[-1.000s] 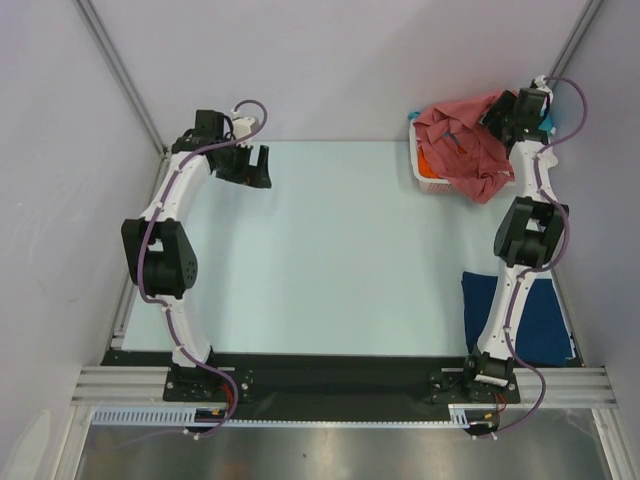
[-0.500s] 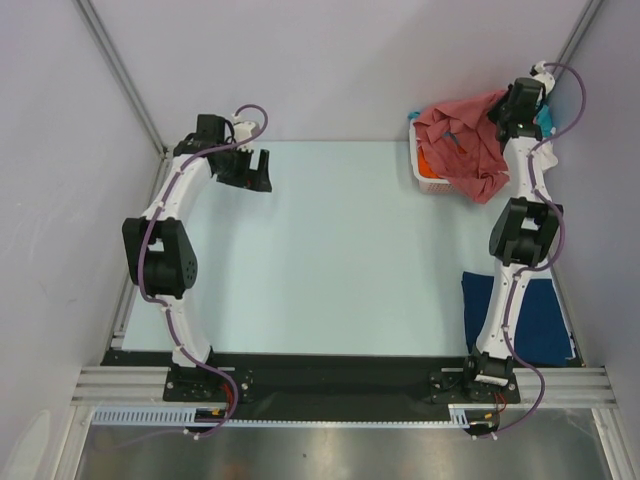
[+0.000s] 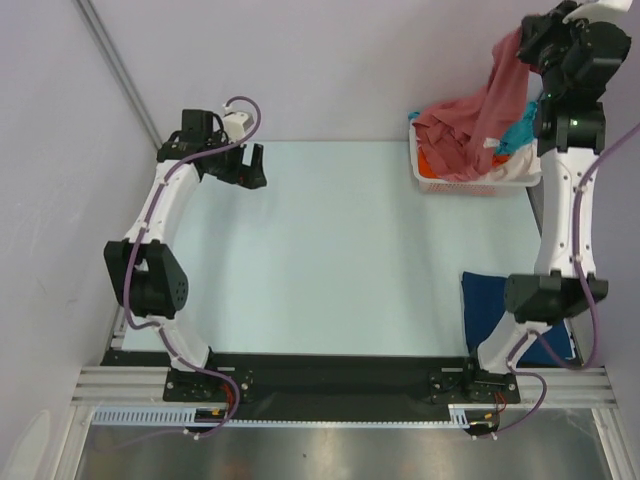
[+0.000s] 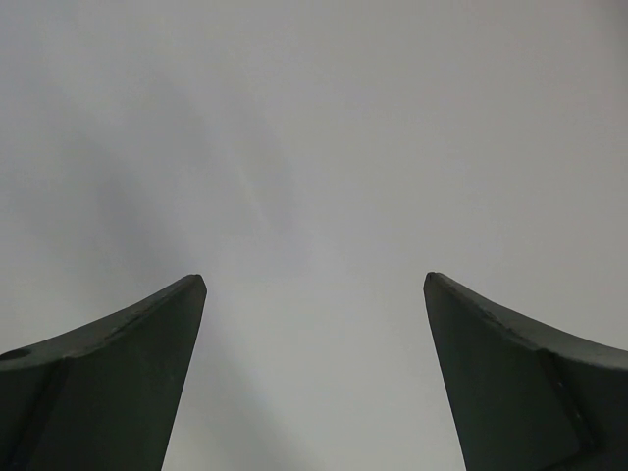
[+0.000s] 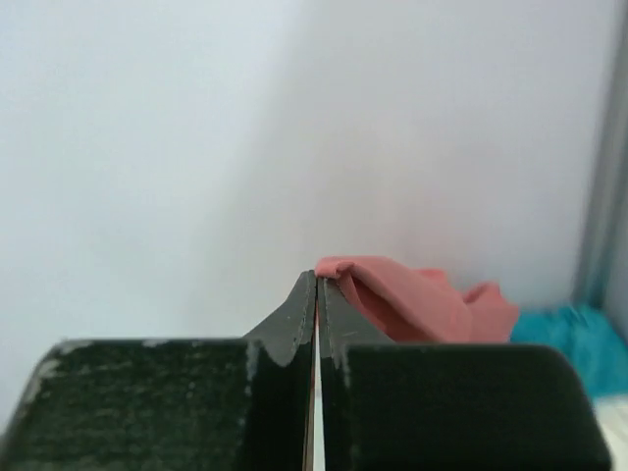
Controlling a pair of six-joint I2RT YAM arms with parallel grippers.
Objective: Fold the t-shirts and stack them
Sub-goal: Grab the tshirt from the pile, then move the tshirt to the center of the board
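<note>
My right gripper (image 3: 527, 38) is raised high at the back right, shut on an edge of the salmon-red t-shirt (image 3: 487, 112). The cloth hangs stretched from the jaws down into the white basket (image 3: 478, 185). In the right wrist view the shut gripper (image 5: 316, 279) pinches a fold of the salmon-red t-shirt (image 5: 412, 304). Teal cloth (image 3: 522, 130) and orange cloth (image 3: 428, 163) lie in the basket. A navy blue t-shirt (image 3: 528, 318) lies flat at the front right. My left gripper (image 3: 250, 168) hovers open and empty at the back left, its dark fingers (image 4: 118, 383) wide apart.
The basket stands against the back wall at the right corner. Pale walls close in the table on both sides and behind. A black rail (image 3: 330, 375) with both arm bases runs along the near edge.
My right arm has lifted sharply upward, its jaws now closed, drawing the salmon-red t-shirt up out of the basket. The left arm shifted slightly left and back.
</note>
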